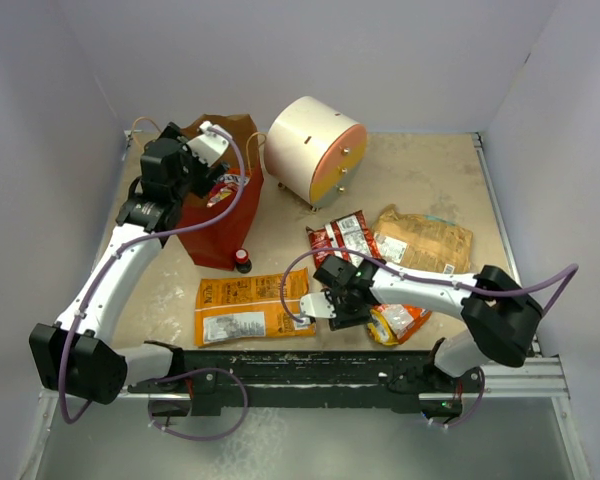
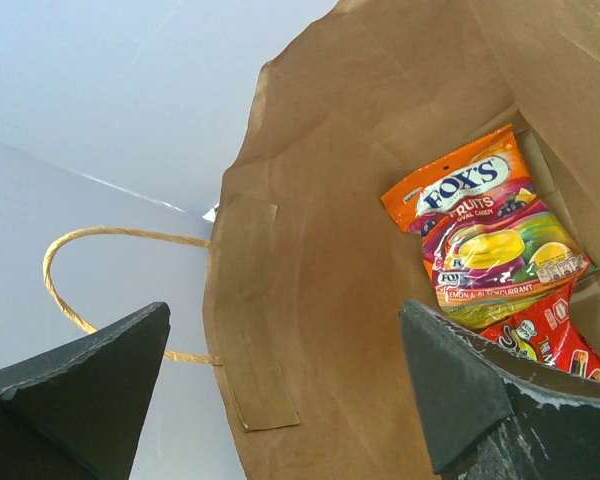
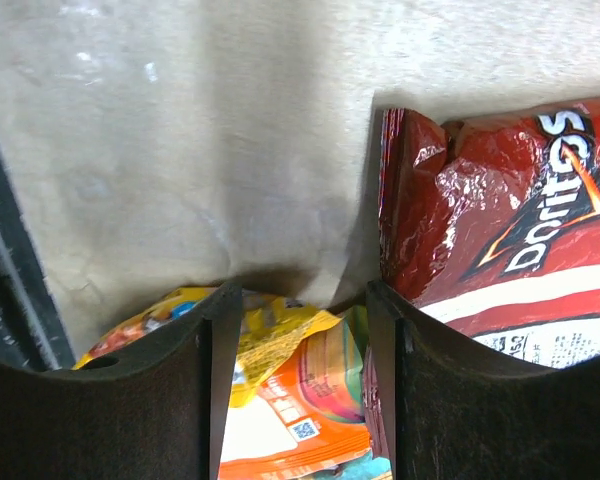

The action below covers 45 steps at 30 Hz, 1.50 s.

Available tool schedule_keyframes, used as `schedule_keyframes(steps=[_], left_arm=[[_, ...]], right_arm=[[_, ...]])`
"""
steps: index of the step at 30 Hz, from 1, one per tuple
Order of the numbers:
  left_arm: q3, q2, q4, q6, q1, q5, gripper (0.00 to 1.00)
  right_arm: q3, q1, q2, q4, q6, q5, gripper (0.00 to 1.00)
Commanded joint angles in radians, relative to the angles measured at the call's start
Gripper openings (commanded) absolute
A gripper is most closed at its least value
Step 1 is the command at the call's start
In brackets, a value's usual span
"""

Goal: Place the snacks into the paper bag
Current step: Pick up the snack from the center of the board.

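The red paper bag (image 1: pixel 218 212) stands at the back left. My left gripper (image 1: pixel 202 160) is open at its mouth. In the left wrist view the gripper (image 2: pixel 285 308) straddles the bag's brown wall (image 2: pixel 310 260), one finger outside and one inside. An orange Fox's packet (image 2: pixel 485 235) and a small red packet (image 2: pixel 548 345) lie in the bag. My right gripper (image 1: pixel 345 302) is open, low over small yellow (image 3: pixel 270 330) and orange (image 3: pixel 325 400) packets that lie between its fingers (image 3: pixel 302 292). The dark red packet (image 1: pixel 345 238) (image 3: pixel 500 210) lies beside it. The large orange packet (image 1: pixel 250 305) and the tan-brown packet (image 1: pixel 425 240) lie flat.
A cream cylindrical drawer unit (image 1: pixel 315 150) stands behind the packets, right of the bag. A tiny dark bottle with a red cap (image 1: pixel 242 260) stands at the bag's foot. A twine handle (image 2: pixel 80 255) loops outside the bag. A black rail (image 1: pixel 310 365) runs along the near edge.
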Motion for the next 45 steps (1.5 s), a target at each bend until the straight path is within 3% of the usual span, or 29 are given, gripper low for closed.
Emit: schedule_keyframes(steps=[1, 6, 12, 18, 28, 32, 41, 45], left_arm=[[-0.013, -0.030, 0.049, -0.002, 0.006, 0.010, 0.99], [-0.015, -0.031, 0.048, -0.004, 0.006, 0.015, 0.99], [-0.018, -0.032, 0.048, -0.006, 0.006, 0.018, 0.99], [-0.020, -0.032, 0.046, -0.008, 0.006, 0.023, 0.99], [-0.019, -0.034, 0.043, -0.010, 0.007, 0.030, 0.99], [-0.018, -0.039, 0.040, -0.012, 0.007, 0.032, 0.99], [0.027, -0.051, -0.009, -0.026, 0.005, 0.067, 0.99], [0.063, -0.054, -0.039, -0.017, 0.005, 0.090, 0.99]], right_arm=[[-0.016, -0.009, 0.006, 0.090, 0.036, 0.100, 0.55], [0.034, -0.066, -0.032, 0.011, 0.032, 0.032, 0.54], [0.075, -0.114, -0.048, -0.180, -0.005, -0.138, 0.63], [0.051, -0.128, -0.002, -0.138, 0.017, -0.144, 0.67], [0.048, -0.143, 0.063, -0.056, 0.114, -0.077, 0.61], [0.048, -0.150, 0.069, -0.044, 0.137, -0.078, 0.51], [0.061, -0.178, 0.020, -0.050, 0.150, -0.146, 0.13], [0.090, -0.194, -0.014, -0.070, 0.152, -0.191, 0.00]])
